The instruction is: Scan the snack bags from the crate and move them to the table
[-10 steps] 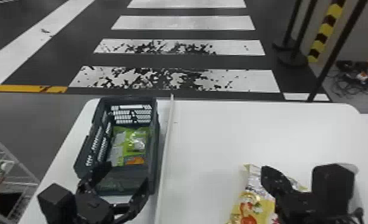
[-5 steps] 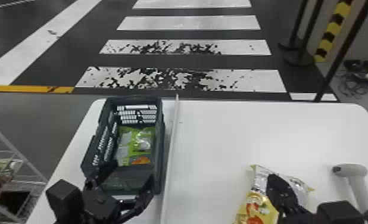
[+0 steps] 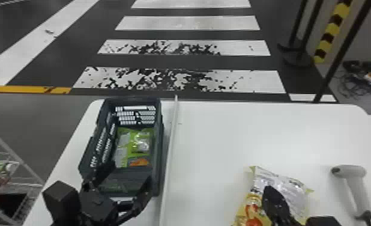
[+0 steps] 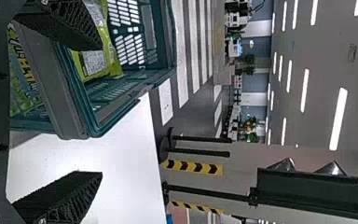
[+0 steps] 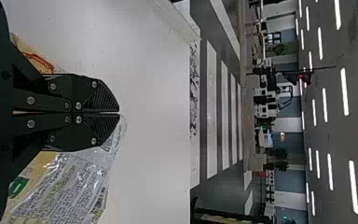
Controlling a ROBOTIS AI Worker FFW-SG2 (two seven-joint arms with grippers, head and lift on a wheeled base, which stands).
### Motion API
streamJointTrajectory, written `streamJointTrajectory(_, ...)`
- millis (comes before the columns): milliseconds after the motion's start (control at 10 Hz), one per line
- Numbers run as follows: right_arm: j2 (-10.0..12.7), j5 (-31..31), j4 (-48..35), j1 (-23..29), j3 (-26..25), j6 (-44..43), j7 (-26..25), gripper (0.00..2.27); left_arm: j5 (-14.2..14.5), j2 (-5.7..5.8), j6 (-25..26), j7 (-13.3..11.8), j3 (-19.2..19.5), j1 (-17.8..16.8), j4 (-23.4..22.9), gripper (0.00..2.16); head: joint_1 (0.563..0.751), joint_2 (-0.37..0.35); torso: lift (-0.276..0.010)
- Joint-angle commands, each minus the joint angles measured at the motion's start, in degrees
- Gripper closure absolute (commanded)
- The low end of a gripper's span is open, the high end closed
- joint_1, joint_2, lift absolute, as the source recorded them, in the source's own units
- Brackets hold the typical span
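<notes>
the dark blue-green crate (image 3: 161, 156) stands on the white tabletop (image 3: 254, 135), toward its left side, with green snack bags (image 3: 125, 156) lying on its floor. one shows clear and silver patches and, toward the crate's near end, an orange picture.

the left claw (image 3: 130, 173) is at the crate's near end and is released, its two black fingers set wide apart. in the left wrist view one finger crosses in front of the inside of the crate, and the other is seen against the tabletop beside the crate.

well to the right of the crate, and closer to the robot, a yellow and silver snack bag (image 3: 287, 180) lies on the tabletop, its crinkled printed film facing up. the right claw (image 3: 270, 192) is over this bag, clenched, its fingers pressed together and with nothing seen between them.

farther to the right of the crate, past that bag, a pale grey scanner (image 3: 348, 171) lies on the tabletop, its handle pointing toward the robot.

a thin pale strip (image 3: 172, 144) runs lengthwise just beside the crate on its right. off the tabletop, to the left of the crate, is a wire rack (image 3: 13, 154).
</notes>
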Motion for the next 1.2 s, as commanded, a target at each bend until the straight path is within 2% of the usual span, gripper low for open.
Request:
streamJointTrajectory(0,0.32,-0.33,0.14,0.94,0.1,-0.1,-0.79,2.24,0.0,-0.03,0.01,0.01,0.09,-0.21,0.46,0.03,0.695,0.072,-0.095)
streamJointTrajectory(300,0.32,-0.95,0.14,4.11,0.45,-1.16,-1.49,2.24,0.0,-0.3,-0.87,0.01,0.09,-0.73,1.69,0.03,0.695,0.077,-0.095)
streamJointTrajectory(700,-0.56,-3.14,2.69,2.17,-1.92,1.13,0.44,2.24,0.0,-0.65,-0.87,0.19,0.17,-1.17,1.86,0.03,0.695,0.077,-0.095)
streamJointTrajectory(1000,-1.61,-3.23,2.78,1.3,-5.61,4.64,7.56,2.24,0.09,-0.83,-0.87,0.19,0.26,-1.35,2.3,0.03,0.695,0.059,-0.095)
streamJointTrajectory(1100,-2.75,-3.23,2.52,1.03,-7.02,6.58,10.46,2.24,0.09,-0.91,-0.87,0.19,0.26,-1.53,2.39,0.03,0.695,0.055,-0.095)
